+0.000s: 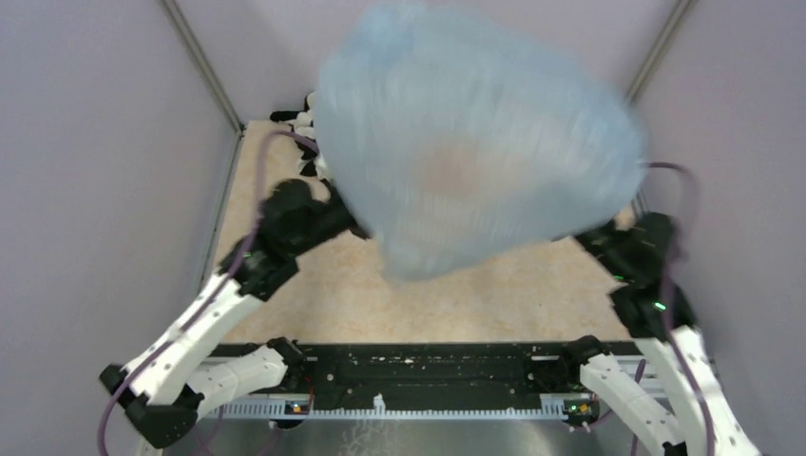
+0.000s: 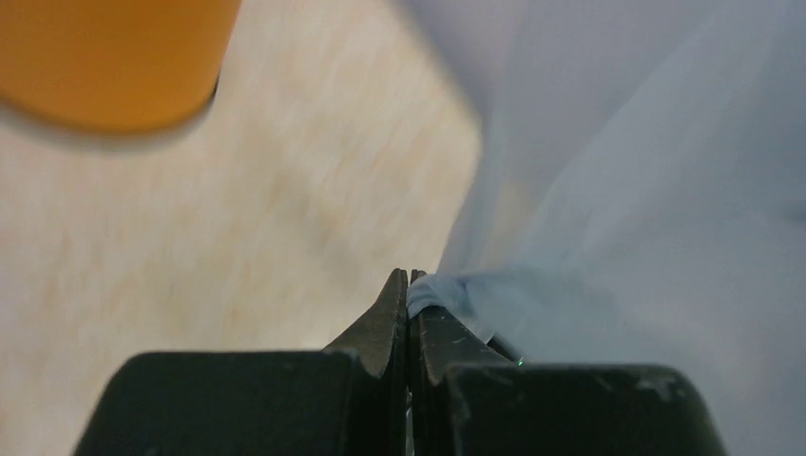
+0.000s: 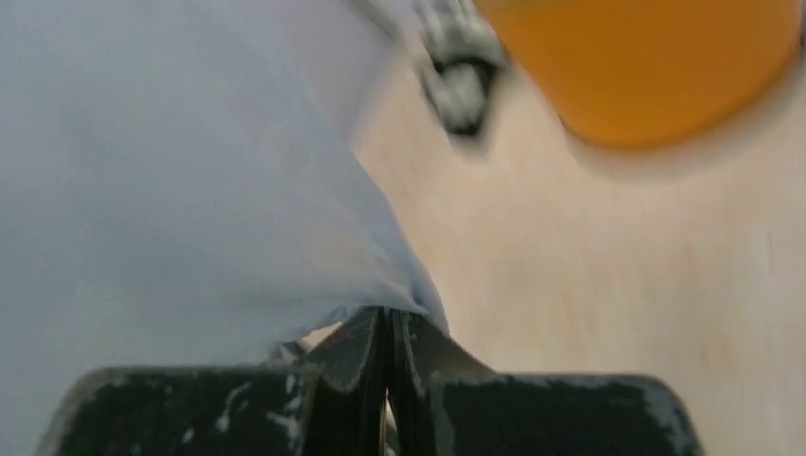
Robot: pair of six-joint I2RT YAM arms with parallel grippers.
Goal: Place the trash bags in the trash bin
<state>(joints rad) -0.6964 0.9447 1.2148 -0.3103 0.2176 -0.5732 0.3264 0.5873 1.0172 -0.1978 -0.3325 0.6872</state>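
Left gripper: both black fingers are pressed together, with a bunched fold of the trash bag pinched between their tips, as the left wrist view shows. Beyond the fingers lies the pale wood-grain table. The orange trash bin stands on it at the upper left of that view, apart from the fingers and from the bag. In the top view the left arm reaches forward and inward from its base at the lower left.

Centre: the light-blue, translucent bag is held up off the table between the 2 grippers. It billows into 1 broad, blurred dome that fills the middle and top of the top view and covers most of the far table. A faint orange patch shows through the plastic near its middle; whether this is the bin cannot be told from that view. At the bag's left edge, a black-and-white object lies at the far side of the table, too blurred to identify.

Right gripper: its 2 fingers are likewise clamped tight on an edge of the bag, which spreads away to the left in the right wrist view. The bin appears at the upper right there, on the table and clear of the plastic, so the bag is outside the bin in both wrist views. The right arm leans in from the lower right.
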